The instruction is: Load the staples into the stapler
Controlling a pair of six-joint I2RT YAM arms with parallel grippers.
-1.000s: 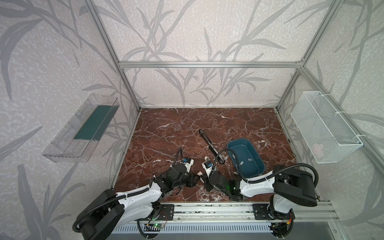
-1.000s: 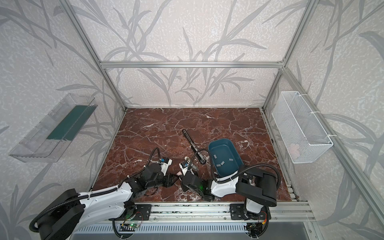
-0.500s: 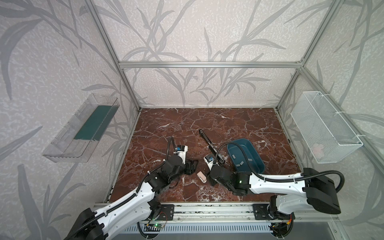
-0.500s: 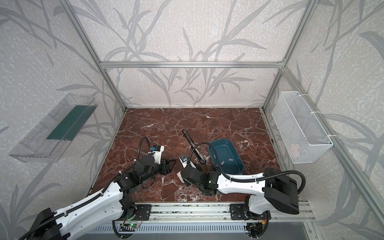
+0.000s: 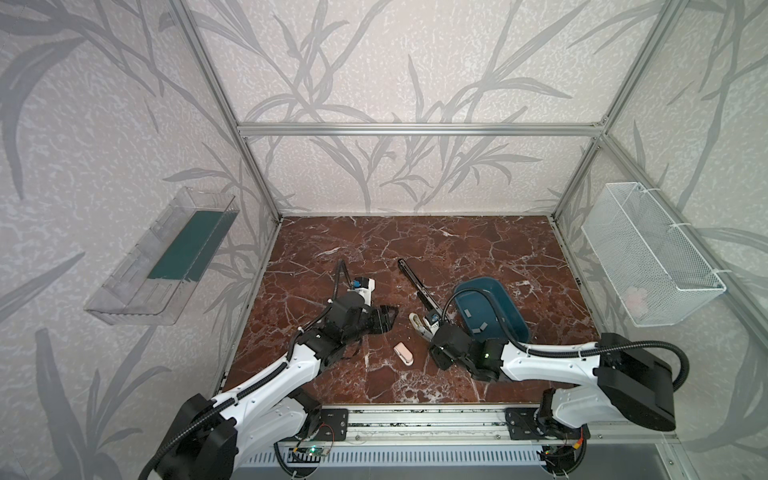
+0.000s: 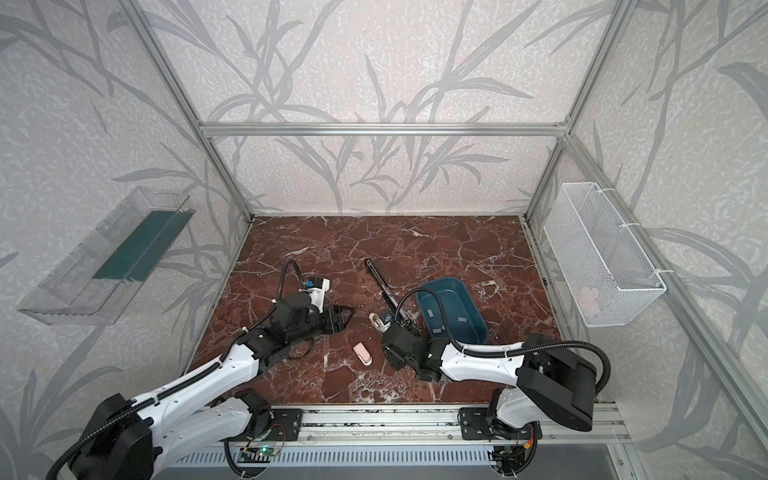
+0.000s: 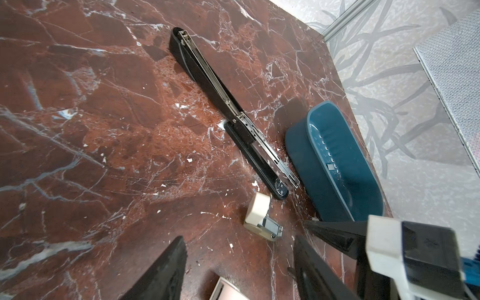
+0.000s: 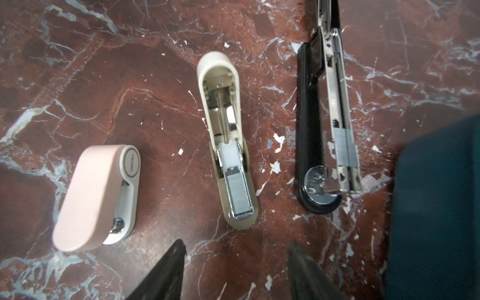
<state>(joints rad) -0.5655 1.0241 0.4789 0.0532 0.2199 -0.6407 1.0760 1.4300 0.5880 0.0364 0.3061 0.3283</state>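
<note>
Right wrist view: right gripper [image 8: 236,272] spread, empty; open beige plastic stapler [image 8: 228,145] straight ahead of its fingers, long axis running away, end holding grey metal staples [image 8: 240,193] nearest; left gripper [image 5: 387,319] out of view

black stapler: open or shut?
Open. The black stapler lies unfolded flat, its metal magazine exposed and facing up, with grey staples seated near its front end.

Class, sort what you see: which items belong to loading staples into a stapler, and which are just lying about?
Job: black stapler, beige stapler, pink stapler, staple strips, teal tray.
Lying about: wire basket, clear wall bin.
</note>
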